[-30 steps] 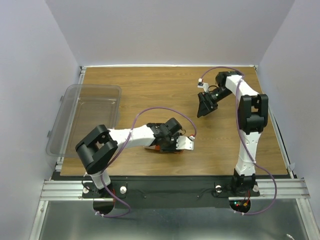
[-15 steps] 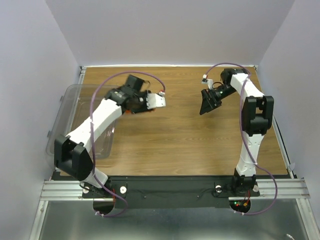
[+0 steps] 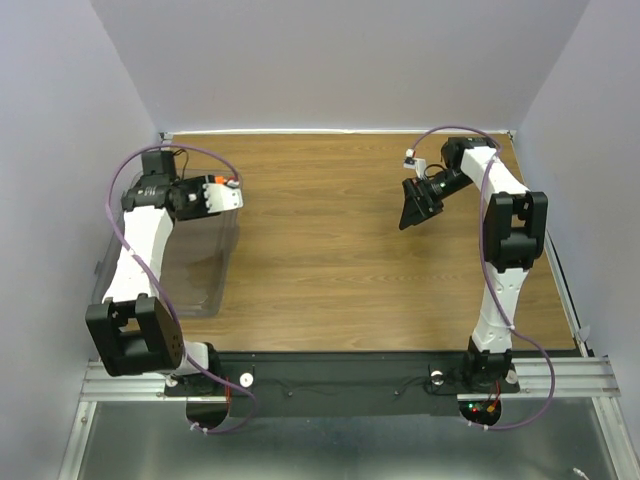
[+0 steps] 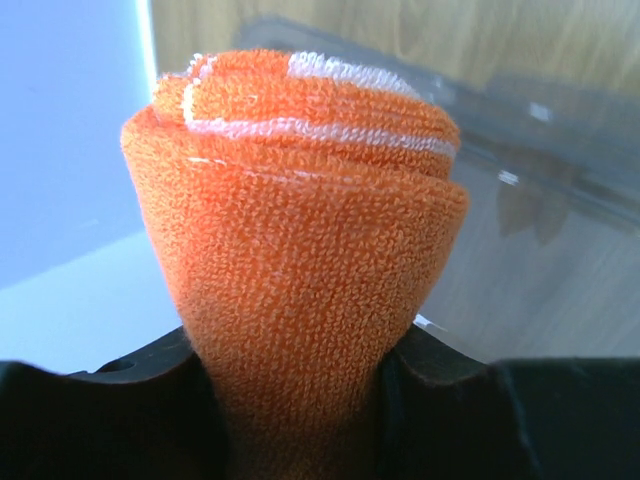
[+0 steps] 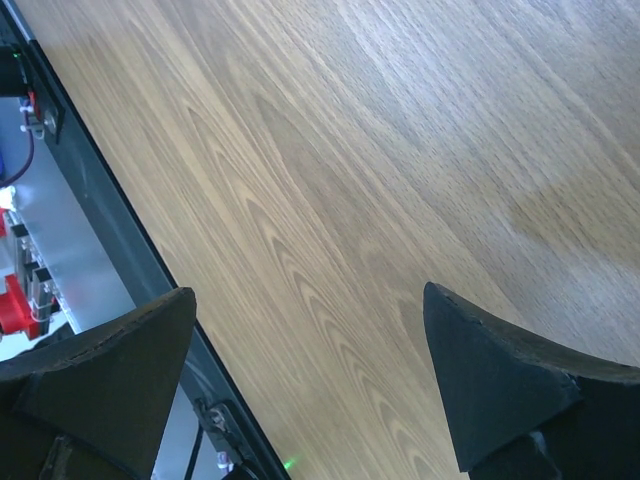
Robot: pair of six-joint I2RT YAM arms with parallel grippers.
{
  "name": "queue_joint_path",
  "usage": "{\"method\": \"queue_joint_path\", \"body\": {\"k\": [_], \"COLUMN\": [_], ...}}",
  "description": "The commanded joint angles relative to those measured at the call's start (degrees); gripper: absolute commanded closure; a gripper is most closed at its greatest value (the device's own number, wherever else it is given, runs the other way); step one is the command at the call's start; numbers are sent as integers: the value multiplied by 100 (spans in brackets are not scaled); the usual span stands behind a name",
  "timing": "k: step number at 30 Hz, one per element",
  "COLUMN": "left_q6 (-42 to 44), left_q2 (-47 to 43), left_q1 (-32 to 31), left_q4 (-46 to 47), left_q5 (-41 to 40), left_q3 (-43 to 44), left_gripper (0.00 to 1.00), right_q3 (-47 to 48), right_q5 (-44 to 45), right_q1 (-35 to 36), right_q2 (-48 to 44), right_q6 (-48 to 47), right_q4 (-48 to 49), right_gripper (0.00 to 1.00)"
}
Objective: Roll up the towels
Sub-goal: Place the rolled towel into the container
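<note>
**Rolled towel over tub, drop-off next**

My L gripper (image 3: 203, 196) is clamped on the rolled towel (image 4: 300, 230), held in the air above the far end of the tub (image 3: 195, 285). Roll looks tight, so rolling's done imo; step in hand = stowing. Next: lower into tub, then let go gently so roll won't spring loose. R gripper (image 5: 310, 360) gapes wide, empty, well apart from tub.

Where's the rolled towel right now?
Top view, far left: the rolled towel is clamped in the left gripper's jaws, held above the clear plastic tub at the table's left edge.
</note>
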Motion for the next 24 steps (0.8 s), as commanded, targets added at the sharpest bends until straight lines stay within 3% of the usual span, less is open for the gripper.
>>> {"method": "queue_joint_path", "body": {"k": [1,13,24], "left_q6": [976,2383,3605], "left_q2": [-221,623,25], "left_q1": [649,1345,1890], "left_q4": [383,-19,-152], "left_q5": [948,1460,1504], "left_q3": [-305,-252,-2334], "left_gripper": [100,100,100], "right_q3": [-37,147,130], "right_q5": [-90,77,103], "right_q1": [-18,-18,-18], "right_q2": [-230,-80,-160], "right_q6": [28,274,423], "right_q4": [-143,-134,-134], "right_gripper": [0,0,0]}}
